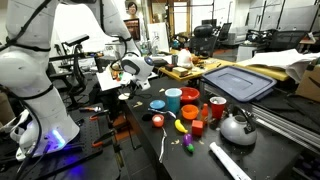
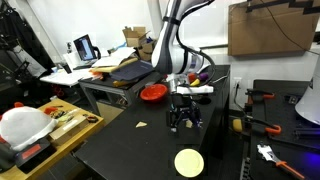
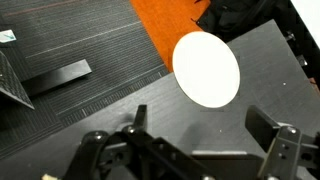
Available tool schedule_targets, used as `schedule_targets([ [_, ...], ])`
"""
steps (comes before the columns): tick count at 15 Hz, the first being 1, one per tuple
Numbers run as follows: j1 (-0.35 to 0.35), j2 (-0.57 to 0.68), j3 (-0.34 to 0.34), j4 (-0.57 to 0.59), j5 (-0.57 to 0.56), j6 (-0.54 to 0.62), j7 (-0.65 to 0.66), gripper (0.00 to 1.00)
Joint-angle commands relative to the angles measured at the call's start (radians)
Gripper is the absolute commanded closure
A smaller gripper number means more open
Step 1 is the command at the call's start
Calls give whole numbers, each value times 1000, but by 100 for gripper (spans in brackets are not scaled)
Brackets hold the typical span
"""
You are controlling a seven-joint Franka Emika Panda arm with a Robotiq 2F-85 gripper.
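My gripper (image 3: 205, 128) is open and empty, and hovers over a black table top (image 3: 90, 110). A flat pale yellow round disc (image 3: 207, 68) lies on the table just ahead of the fingertips, apart from them. In an exterior view the gripper (image 2: 180, 115) hangs low over the table, and the disc (image 2: 188, 161) lies nearer the table's front edge. In an exterior view the gripper (image 1: 126, 86) points down at the far left end of the table; the disc shows there.
Behind the gripper stand an orange bowl (image 2: 153, 93), a blue cup (image 1: 173, 99), a red cup (image 1: 190, 97), a metal kettle (image 1: 237, 127), a yellow banana (image 1: 181, 125) and small toys. A blue lid (image 1: 238, 82) lies on the table. A dark flat block (image 3: 55, 75) lies to the left.
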Motion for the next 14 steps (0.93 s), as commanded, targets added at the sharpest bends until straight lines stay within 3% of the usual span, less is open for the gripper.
schedule_targets([
  [1, 5, -86, 33, -118, 168, 48, -104, 0],
  [6, 28, -124, 25, -193, 406, 36, -270, 0],
  [14, 100, -64, -14, -216, 664, 33, -538, 0],
])
